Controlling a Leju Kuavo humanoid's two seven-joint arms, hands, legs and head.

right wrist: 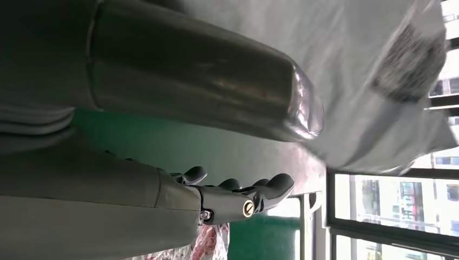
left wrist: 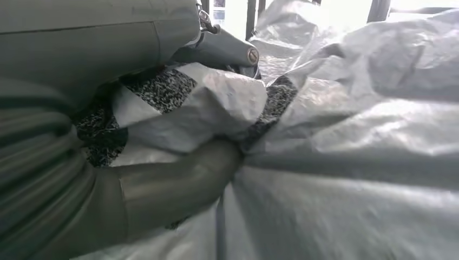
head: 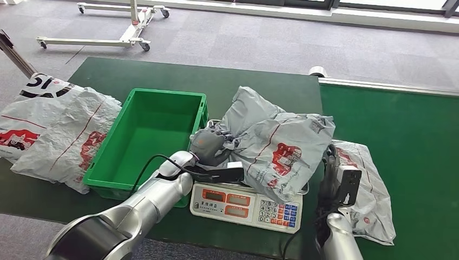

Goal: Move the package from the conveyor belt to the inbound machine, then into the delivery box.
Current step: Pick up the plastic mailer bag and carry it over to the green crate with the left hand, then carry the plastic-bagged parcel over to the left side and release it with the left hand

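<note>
A grey mailer package [head: 279, 146] with a red print lies on the weighing scale [head: 246, 205] in the head view. My left hand [head: 210, 145] grips the package's left edge. In the left wrist view, the thumb [left wrist: 173, 187] and fingers [left wrist: 162, 89] pinch a fold of the package [left wrist: 352, 141]. Beside the scale's right end, my right hand [head: 329, 161] hangs with its fingers apart and nothing in it. In the right wrist view, the right hand [right wrist: 135, 179] is spread under the package's [right wrist: 368, 59] edge. The green delivery box [head: 146, 138] stands left of the scale.
A second grey package [head: 368, 189] lies on the green conveyor belt [head: 411, 135] at the right. Two more bags [head: 54, 130] are piled on the table left of the box. A white wheeled frame [head: 130, 32] stands on the carpet beyond the table.
</note>
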